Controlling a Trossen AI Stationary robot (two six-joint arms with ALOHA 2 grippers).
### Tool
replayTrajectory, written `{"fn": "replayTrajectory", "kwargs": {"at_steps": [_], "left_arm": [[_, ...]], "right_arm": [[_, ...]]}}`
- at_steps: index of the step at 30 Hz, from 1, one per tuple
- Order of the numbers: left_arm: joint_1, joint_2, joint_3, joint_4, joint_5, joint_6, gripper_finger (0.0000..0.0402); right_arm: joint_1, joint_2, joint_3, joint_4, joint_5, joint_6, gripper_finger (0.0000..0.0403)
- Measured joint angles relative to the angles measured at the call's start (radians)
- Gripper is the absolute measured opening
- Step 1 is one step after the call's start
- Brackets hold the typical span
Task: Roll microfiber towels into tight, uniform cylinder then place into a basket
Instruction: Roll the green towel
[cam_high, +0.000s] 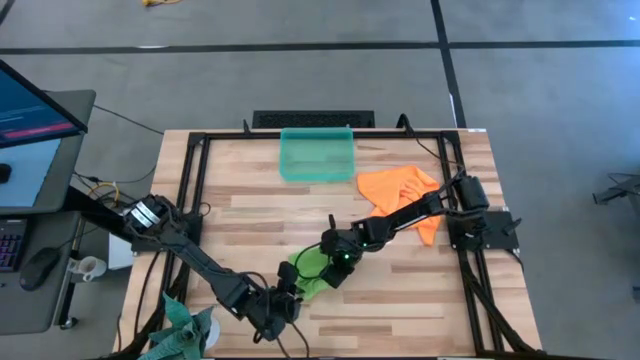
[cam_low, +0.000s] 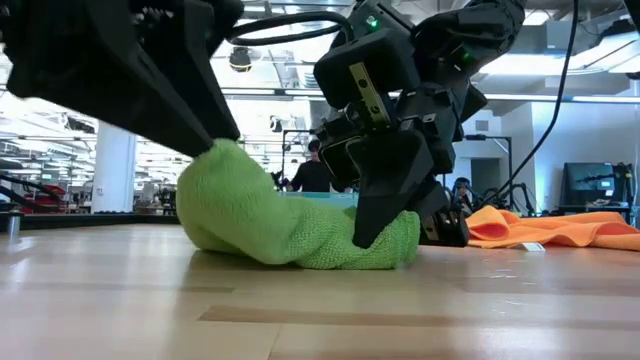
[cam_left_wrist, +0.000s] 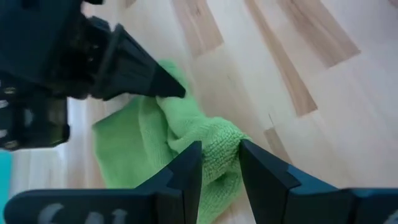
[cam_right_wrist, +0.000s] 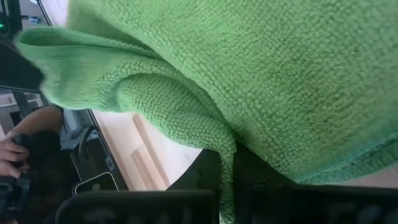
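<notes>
The lime green towel (cam_high: 306, 272) lies bunched on the table near its front edge, its left end humped up in the low view (cam_low: 250, 215). My left gripper (cam_high: 283, 297) is at its near left end, shut on a fold (cam_left_wrist: 221, 162). My right gripper (cam_high: 328, 266) is at its right end, shut on the cloth (cam_right_wrist: 227, 186). The orange towel (cam_high: 400, 190) lies crumpled flat at the back right. The teal-green basket (cam_high: 317, 153) stands at the table's far edge, nothing visible in it. My left gripper pinches a raised fold of the towel (cam_left_wrist: 217, 146) between its two fingers, several layers thick. The fingers slant down from the table's left and near side. The held end is humped up and the rest lies on the table. My right gripper pinches a thin hanging edge of the towel (cam_right_wrist: 227, 163) between its two fingers. The fingers (cam_low: 385, 215) slant down from the right onto the towel's right end. That end rests on the table.
A darker teal cloth (cam_high: 180, 325) hangs off the table's near left corner. A black frame (cam_high: 195, 190) runs along the table's sides. Bare wood lies between the green towel and the basket. A person's hand (cam_right_wrist: 12, 155) shows beyond the table.
</notes>
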Motion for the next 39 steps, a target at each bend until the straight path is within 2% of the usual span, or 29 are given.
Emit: {"fn": "replayTrajectory", "kwargs": {"at_steps": [4,10,14,16,24,31,34,39], "left_arm": [[-0.008,0.001,0.000,-0.015,-0.013,-0.005,0.0100],[-0.052,-0.019,0.002,-0.106,-0.137,-0.065,0.0100],[-0.067,-0.021,0.001,-0.099,-0.147,-0.080,0.0100],[-0.068,-0.021,0.001,-0.075,-0.136,-0.076,0.0100],[-0.018,-0.011,0.001,0.064,0.035,0.052,0.0100],[0.051,0.015,0.000,0.030,0.094,0.075,0.0100],[0.070,0.025,0.001,0.008,0.090,0.063,0.0100],[0.097,0.025,0.001,-0.045,0.038,-0.010,0.0100]], "right_arm": [[0.000,0.000,0.001,-0.006,0.000,0.000,0.0021],[0.000,0.000,0.002,-0.017,-0.001,0.016,0.0032],[0.000,-0.001,0.002,-0.014,-0.012,0.026,0.0022],[-0.001,-0.001,0.002,-0.011,-0.020,0.042,0.0021],[0.000,-0.001,0.002,-0.003,-0.030,0.068,0.0029],[0.000,-0.001,0.001,0.004,-0.041,0.062,0.0029],[0.000,-0.001,0.001,0.001,-0.043,0.061,0.0034],[0.000,-0.001,0.001,0.004,-0.048,0.045,0.0021]]}}
